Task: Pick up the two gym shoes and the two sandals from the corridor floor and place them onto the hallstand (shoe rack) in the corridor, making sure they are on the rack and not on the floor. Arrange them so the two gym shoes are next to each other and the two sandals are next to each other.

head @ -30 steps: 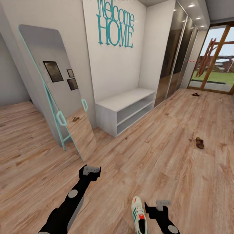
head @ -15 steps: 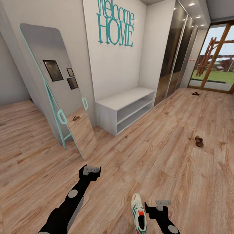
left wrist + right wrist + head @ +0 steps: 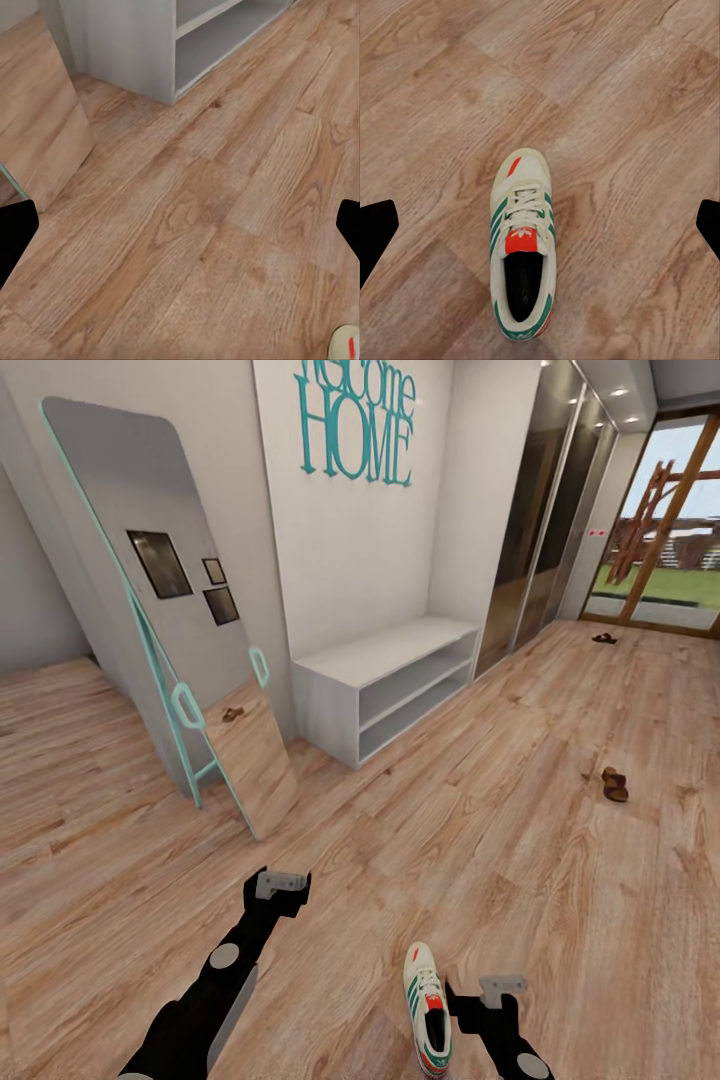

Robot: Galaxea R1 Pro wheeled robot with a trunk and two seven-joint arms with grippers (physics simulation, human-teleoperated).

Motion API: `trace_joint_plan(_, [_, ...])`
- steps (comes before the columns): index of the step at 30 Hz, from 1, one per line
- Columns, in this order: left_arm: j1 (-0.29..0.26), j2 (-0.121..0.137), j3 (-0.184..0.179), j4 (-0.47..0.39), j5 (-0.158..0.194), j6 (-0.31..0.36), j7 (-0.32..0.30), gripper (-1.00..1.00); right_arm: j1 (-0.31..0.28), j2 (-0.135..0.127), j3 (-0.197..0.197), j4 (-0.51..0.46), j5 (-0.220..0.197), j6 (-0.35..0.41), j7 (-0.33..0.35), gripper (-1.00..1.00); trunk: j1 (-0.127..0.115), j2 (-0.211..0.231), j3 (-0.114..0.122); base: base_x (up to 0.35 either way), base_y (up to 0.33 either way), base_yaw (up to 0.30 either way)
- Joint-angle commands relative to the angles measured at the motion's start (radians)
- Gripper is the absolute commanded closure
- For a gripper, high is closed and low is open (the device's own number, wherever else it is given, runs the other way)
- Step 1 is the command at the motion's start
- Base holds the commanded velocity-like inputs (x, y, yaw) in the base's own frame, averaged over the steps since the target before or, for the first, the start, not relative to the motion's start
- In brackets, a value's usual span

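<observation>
A teal-framed leaning mirror [image 3: 160, 610], teal "HOME" lettering [image 3: 355, 435], mirrored wardrobe doors [image 3: 535, 520], glass door [image 3: 670, 530]

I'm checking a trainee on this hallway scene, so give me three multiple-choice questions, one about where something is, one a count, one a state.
1. Where does the gym shoe lie?
A. on the hallstand
B. on the floor beside the right gripper
C. against the mirror

2. How many sandals lie on the corridor floor in the head view?
A. none
B. two
C. four

3. What is the state of the right gripper?
A. open, holding nothing
B. shut on the shoe
C. shut on a sandal

Answers: 1 B, the shoe rests on planks next to the gripper. 2 B, the near sandal and the far sandal. 3 A, fingers stand wide apart over the shoe.
</observation>
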State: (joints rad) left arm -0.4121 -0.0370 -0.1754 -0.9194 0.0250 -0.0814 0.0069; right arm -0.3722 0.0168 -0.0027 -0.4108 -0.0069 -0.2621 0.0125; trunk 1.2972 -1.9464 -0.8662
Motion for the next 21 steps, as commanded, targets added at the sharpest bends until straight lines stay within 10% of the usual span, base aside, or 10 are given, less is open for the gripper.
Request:
trace_joint_plan(1, [-0.001,0.000,-0.001,0.001,0.003,-0.003,0.001,-1.00,-0.001,0.000,0.000,0.001,-0.001,-0.003,0.001,-1.00,0.004,-0.008,-0.006,0.000,0.000,0.000])
trace_joint_plan(21, [-0.001,0.000,-0.001,0.001,0.003,-0.003,0.001,-1.00,-0.001,0.000,0.001,0.000,0.000,-0.003,0.001,-1.00,0.080,-0.148,-0.101,0.000,0.000,0.026])
